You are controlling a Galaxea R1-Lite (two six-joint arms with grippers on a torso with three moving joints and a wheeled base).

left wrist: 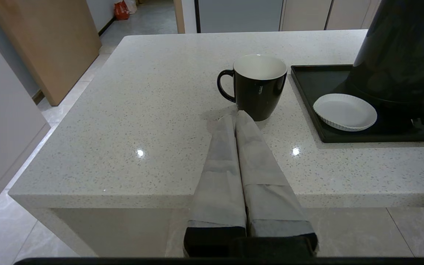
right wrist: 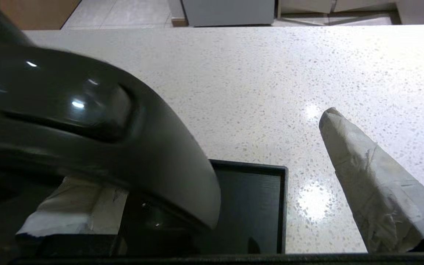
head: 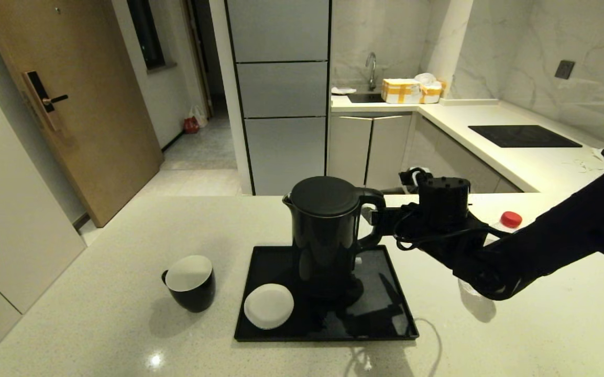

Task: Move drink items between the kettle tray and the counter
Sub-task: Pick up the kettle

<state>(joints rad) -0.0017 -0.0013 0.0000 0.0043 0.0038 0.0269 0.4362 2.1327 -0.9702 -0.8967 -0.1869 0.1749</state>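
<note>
**A:** Fingers first. From the head view, the right gripper [head: 380, 213] sits at the kettle [head: 328, 235] handle, but its fingers are hidden behind the wrist there, so I can't read their spread from that view. The kettle itself stands upright on the kettle tray [head: 385, 324], toward the tray's back. The mug [head: 190, 283] is off the tray, on the counter [head: 97, 314] just beside the tray's left edge; the red-capped bottle [head: 510, 220] is on the counter well to the tray's right, mostly hidden by the arm. A white coaster [head: 268, 306] lies on the tray's front left part.

**B:** And the left wrist view?

**A:** The left gripper [left wrist: 235, 119] is clenched on nothing, pads pressed together, parked off the counter's near edge, well short of the tray.

**B:** Right wrist view?

**A:** The taped fingers [right wrist: 366, 176] stand wide apart, released, one on each side of the kettle's handle; nothing is gripped yet. Whether the nearer pad already touches the handle, I can't tell.

**B:** How will it handle?

**A:** Rigid and glossy, probably slippery, heavier if it holds water. I'd take the loop handle high up, near the lid, squeeze firmly, and lift straight off the base.
</note>
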